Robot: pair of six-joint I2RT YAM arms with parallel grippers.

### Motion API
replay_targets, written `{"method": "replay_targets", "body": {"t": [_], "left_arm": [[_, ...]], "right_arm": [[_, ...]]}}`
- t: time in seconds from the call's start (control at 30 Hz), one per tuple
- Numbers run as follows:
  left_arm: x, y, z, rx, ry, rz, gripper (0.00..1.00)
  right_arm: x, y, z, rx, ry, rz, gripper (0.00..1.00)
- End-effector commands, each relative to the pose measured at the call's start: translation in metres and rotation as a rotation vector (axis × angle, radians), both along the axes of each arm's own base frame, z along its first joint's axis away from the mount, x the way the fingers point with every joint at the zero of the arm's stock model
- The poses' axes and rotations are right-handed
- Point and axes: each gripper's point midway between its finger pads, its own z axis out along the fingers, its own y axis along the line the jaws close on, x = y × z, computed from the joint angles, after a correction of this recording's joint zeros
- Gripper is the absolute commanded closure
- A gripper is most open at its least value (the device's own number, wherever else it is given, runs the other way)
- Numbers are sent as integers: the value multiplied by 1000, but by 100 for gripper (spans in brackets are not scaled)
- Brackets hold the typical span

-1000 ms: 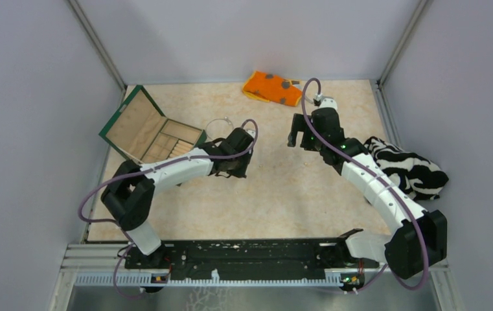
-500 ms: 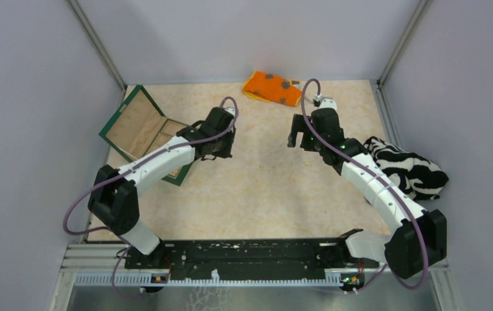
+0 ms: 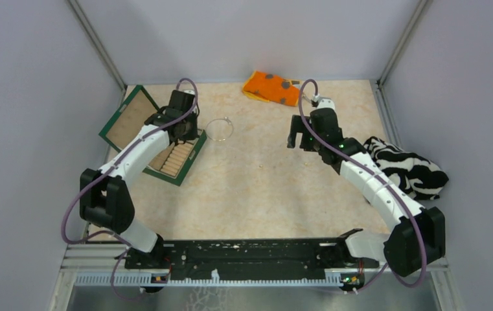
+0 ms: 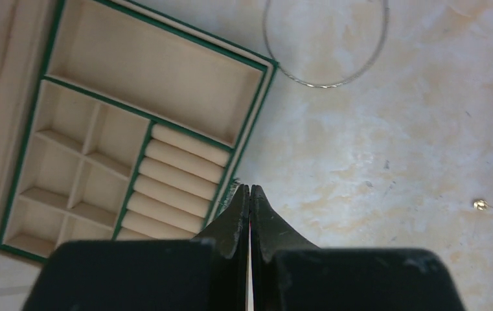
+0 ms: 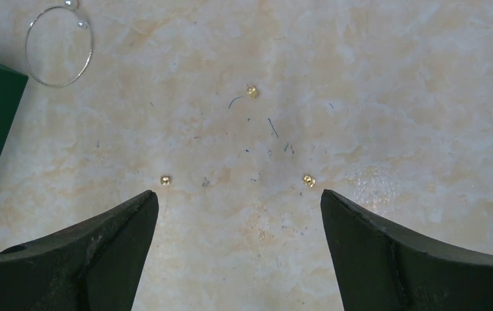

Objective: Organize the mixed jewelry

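The thin silvery bangle (image 3: 207, 129) lies flat on the table just right of the open green jewelry box (image 3: 137, 107). It also shows in the left wrist view (image 4: 324, 83) and in the right wrist view (image 5: 92, 46), where two small beads sit on it. My left gripper (image 3: 184, 129) is shut on a tiny piece of jewelry, its tips (image 4: 250, 189) over the box's right edge beside the ring rolls. My right gripper (image 3: 297, 139) is open and empty (image 5: 238, 194) above three tiny gold pieces: one (image 5: 252, 91) ahead, one (image 5: 164, 179) by the left finger, one (image 5: 308, 180) by the right finger.
The box (image 4: 133, 71) holds one large tray, small square cells and ring rolls, all empty. A tiny gold piece (image 4: 481, 205) lies to its right. An orange grey-spotted cloth (image 3: 271, 87) lies at the back wall. A black-and-white striped cloth (image 3: 409, 170) lies at the right wall.
My left arm has swung left and back from the table's middle to the box's right edge, uncovering the bangle. The right arm has not moved.
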Motion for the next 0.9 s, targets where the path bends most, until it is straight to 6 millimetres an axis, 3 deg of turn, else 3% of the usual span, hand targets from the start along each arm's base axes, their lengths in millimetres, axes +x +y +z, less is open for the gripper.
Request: {"method": "replay_targets", "body": {"t": [0.0, 0.17, 0.33, 0.63, 0.87], "left_arm": [[7, 40, 3, 48, -11, 152, 100], [16, 76, -9, 63, -16, 279, 100], [14, 110, -34, 42, 51, 365, 100], [8, 135, -53, 20, 69, 471, 100], [14, 154, -56, 39, 46, 512, 100]], "right_arm": [[11, 13, 2, 27, -32, 33, 5], [9, 16, -7, 38, -13, 43, 5], [7, 22, -11, 64, 0, 64, 5], [6, 27, -13, 89, 4, 79, 6], [3, 28, -13, 102, 3, 79, 6]]}}
